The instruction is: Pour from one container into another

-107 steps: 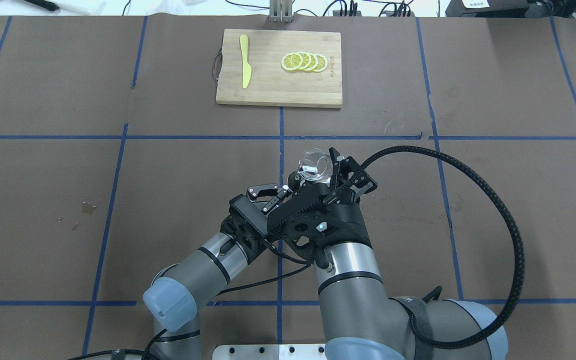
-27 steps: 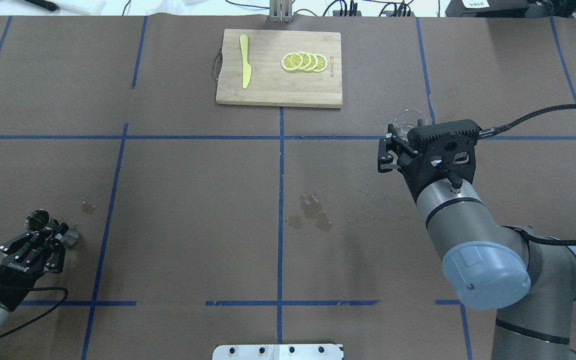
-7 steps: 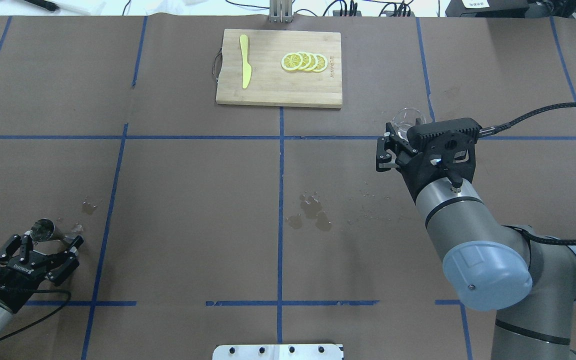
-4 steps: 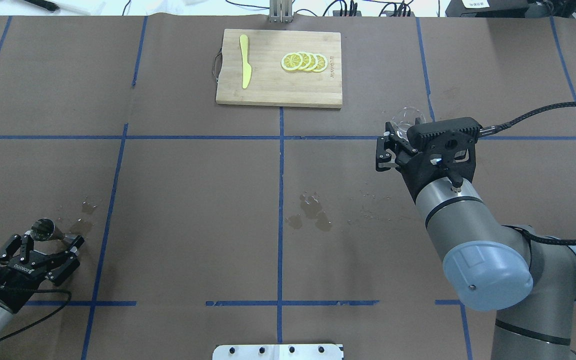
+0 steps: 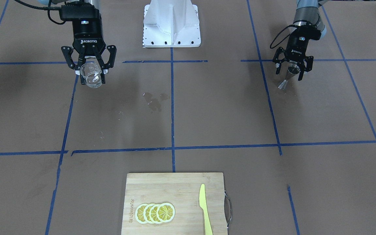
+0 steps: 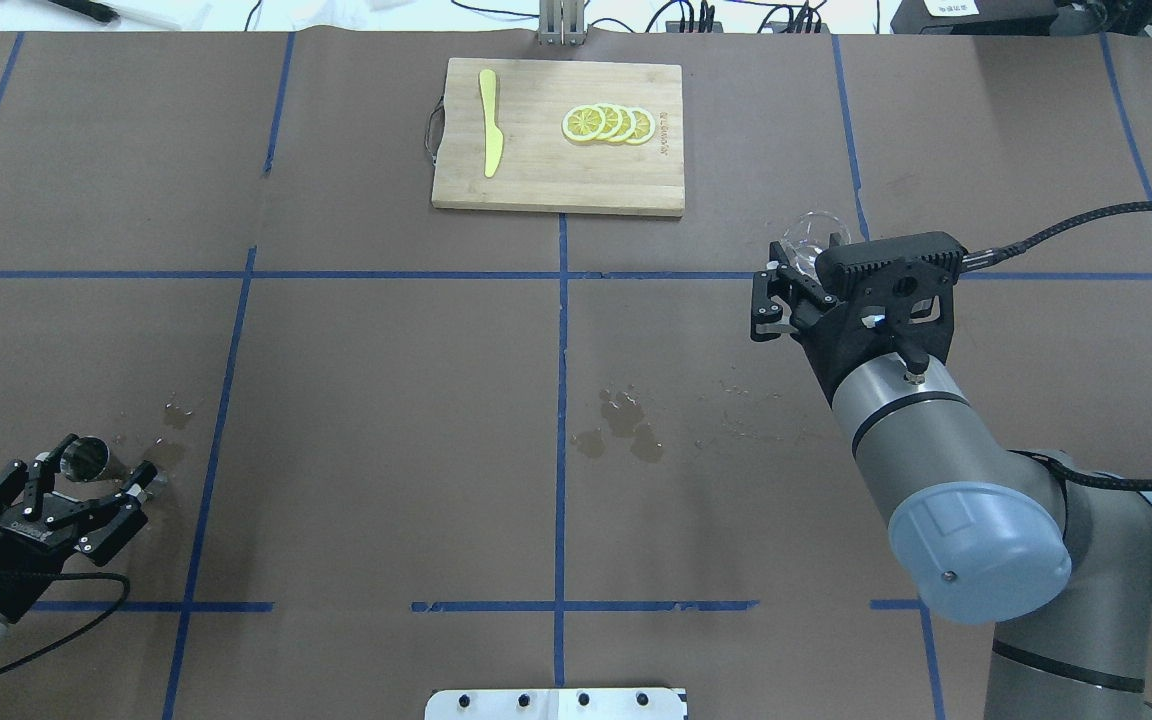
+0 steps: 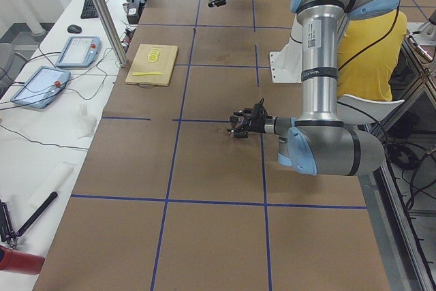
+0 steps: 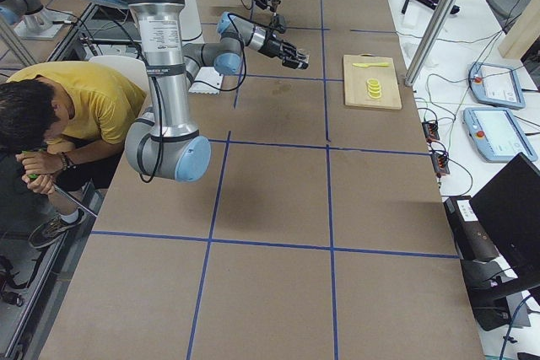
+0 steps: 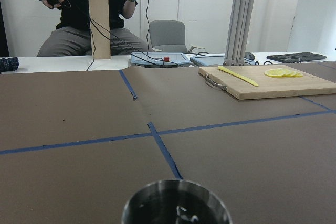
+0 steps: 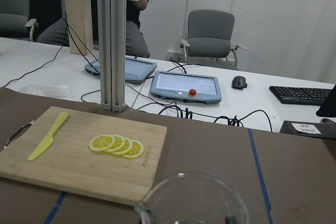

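Right gripper (image 5: 92, 69) is clamped on the glass cup (image 5: 91, 77), right of the cutting board (image 6: 536, 170), robot-side. Left gripper (image 6: 106, 460) is spread wide, jigger (image 6: 84, 457) standing loose between its fingers, far left of board. Cup likely slick and breakable: hold sidewall. Jigger likely light and tippy: hold waist.

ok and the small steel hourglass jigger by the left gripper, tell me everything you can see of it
The small silver-grey steel jigger is hourglass-shaped: two cones joined at a narrow waist. It seems to stand roughly upright on the brown paper-covered table, far on the robot's left, mouth up; the left wrist view shows a dark inside with glints. The open left gripper has its fingers either side of the upper cone; contact cannot be told. Small wet patches lie beside it.
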`<state>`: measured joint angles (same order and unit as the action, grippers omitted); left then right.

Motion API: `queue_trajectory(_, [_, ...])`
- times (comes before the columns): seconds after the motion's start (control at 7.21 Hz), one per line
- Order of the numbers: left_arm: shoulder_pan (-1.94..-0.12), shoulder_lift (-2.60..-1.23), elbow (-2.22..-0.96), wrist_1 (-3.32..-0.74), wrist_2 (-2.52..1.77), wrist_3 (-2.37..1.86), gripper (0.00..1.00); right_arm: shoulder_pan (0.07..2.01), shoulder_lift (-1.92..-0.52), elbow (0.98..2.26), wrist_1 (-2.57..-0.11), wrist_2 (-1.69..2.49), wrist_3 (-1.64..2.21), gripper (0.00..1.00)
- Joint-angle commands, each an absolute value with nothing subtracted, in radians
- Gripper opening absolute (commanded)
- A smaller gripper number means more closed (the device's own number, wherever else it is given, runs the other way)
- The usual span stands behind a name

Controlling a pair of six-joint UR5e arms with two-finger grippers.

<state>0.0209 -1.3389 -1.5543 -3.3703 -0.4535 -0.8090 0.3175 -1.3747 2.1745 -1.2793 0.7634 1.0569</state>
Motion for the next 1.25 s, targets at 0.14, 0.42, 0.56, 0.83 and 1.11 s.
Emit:
queue_trajectory(0.14, [0.020, -1.299, -1.611, -3.372, -0.453, -0.808, 1.00, 0.318, -1.373, 2.174, -1.279, 0.765, 1.057, 0.00])
queue_trajectory(0.42, [0.018, -1.243, -1.655, -3.370, -0.462, -0.805, 1.00, 0.318, -1.373, 2.174, -1.279, 0.765, 1.055, 0.00])
queue_trajectory(0.56, [0.018, -1.205, -1.678, -3.370, -0.472, -0.805, 1.00, 0.318, -1.374, 2.171, -1.279, 0.765, 1.057, 0.00])
queue_trajectory(0.83, [0.012, -1.097, -1.759, -3.372, -0.538, -0.805, 1.00, 0.318, -1.374, 2.169, -1.279, 0.765, 1.057, 0.00])
queue_trajectory(1.11, [-0.068, -1.063, -1.763, -3.373, -0.624, -0.807, 1.00, 0.318, -1.376, 2.166, -1.279, 0.765, 1.057, 0.00])
